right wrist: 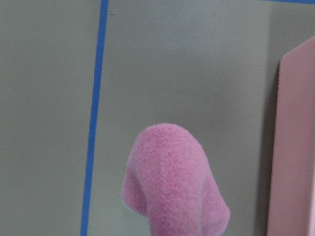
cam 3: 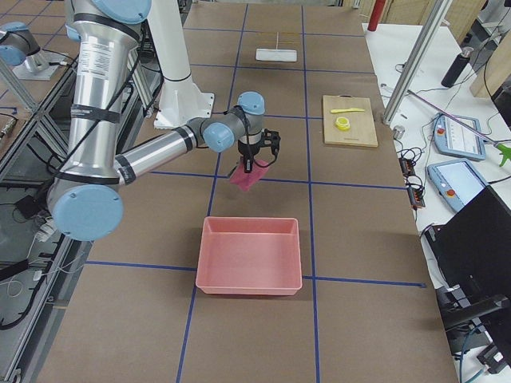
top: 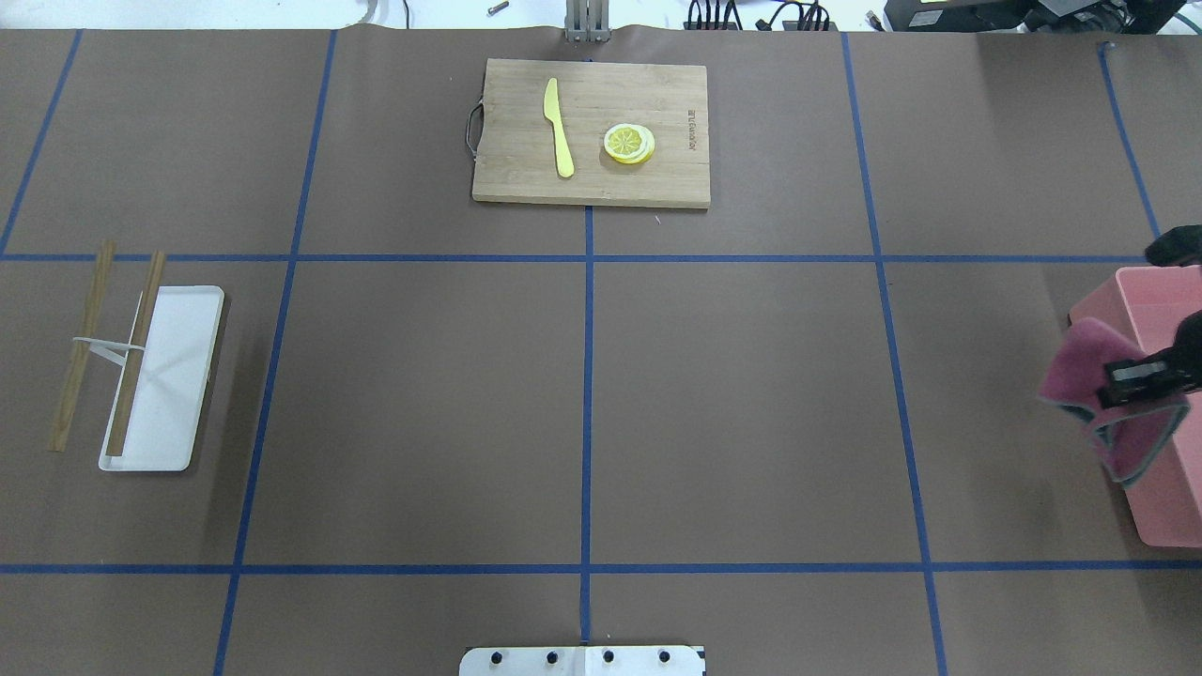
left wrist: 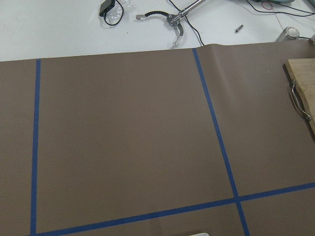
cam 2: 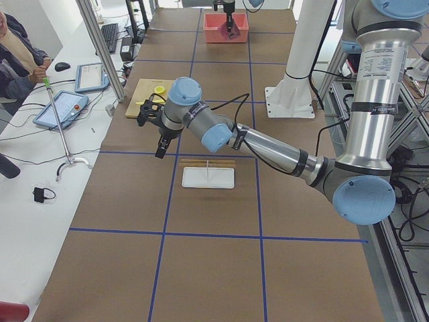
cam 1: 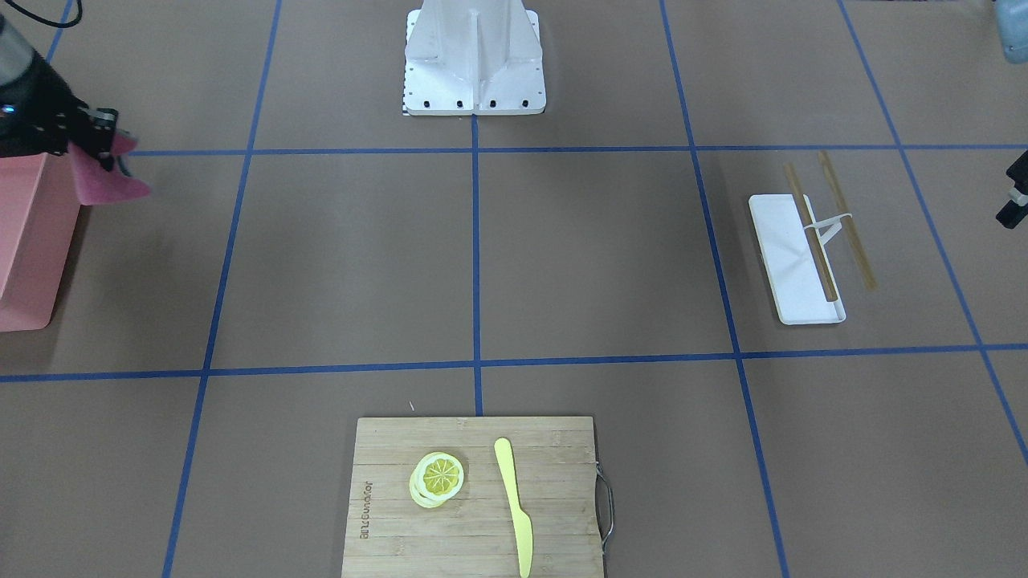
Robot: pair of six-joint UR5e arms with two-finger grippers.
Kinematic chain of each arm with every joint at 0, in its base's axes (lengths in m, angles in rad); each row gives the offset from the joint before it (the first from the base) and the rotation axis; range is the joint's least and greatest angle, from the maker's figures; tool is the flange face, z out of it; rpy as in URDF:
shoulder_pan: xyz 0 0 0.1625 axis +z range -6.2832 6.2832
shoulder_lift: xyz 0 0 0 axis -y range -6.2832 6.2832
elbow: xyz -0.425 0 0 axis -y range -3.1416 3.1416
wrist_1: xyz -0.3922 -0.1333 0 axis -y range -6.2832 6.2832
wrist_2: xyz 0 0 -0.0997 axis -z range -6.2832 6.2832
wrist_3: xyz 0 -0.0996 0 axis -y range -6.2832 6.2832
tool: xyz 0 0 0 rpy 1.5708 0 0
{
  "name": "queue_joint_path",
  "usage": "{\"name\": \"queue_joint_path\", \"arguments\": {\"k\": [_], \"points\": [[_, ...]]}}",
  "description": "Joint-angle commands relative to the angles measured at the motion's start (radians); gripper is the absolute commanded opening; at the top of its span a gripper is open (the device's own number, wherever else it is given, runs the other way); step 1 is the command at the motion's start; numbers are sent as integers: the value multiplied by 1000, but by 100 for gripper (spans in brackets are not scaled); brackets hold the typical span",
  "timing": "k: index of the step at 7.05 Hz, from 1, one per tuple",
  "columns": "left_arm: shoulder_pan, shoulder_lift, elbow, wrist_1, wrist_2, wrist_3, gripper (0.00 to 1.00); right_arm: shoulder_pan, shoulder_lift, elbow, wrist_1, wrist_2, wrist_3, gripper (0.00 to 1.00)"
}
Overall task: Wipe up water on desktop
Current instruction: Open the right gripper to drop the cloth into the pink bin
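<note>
board (top: 657, 183), tray (top: 178, 376), bin (top: 1164, 507) on desktop (top: 732, 394)

The front-facing camera looks steeply down on the counter (cam 1: 610, 257) from across it, with the robot's base (cam 1: 474, 60) at the top edge and the bamboo cutting board (cam 1: 474, 514) nearest. The overhead camera looks forward from behind that base, so the board lies far and the white tray (top: 183, 357) swaps sides. Each end camera stands higher and farther back, looking along the counter, the left arm (cam 2: 268, 144) large in one, the right arm (cam 3: 160, 148) in the other; both take in the pink bin (cam 3: 250, 259). The left wrist camera looks obliquely over bare counter to the board's handle (left wrist: 298, 101); the right one sits close above a pink cloth (right wrist: 172, 187) by the bin's wall.
</note>
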Motion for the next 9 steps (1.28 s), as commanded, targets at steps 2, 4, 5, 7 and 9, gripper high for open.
{"name": "queue_joint_path", "arguments": {"k": [2, 4, 5, 7, 9], "points": [[4, -1, 3, 1, 0, -8, 98, 350, -86, -100, -151, 26, -608, 0], [6, -1, 7, 1, 0, -11, 98, 442, -80, -237, -176, 68, -777, 99], [6, 1, 10, 1, 0, -11, 98, 442, -58, -271, -176, 104, -768, 100], [4, 13, 13, 3, 2, -9, 98, 442, -39, -265, -173, 125, -715, 100], [-2, 94, 24, 1, 12, 157, 98, 442, -28, -262, -173, 125, -717, 100]]}}
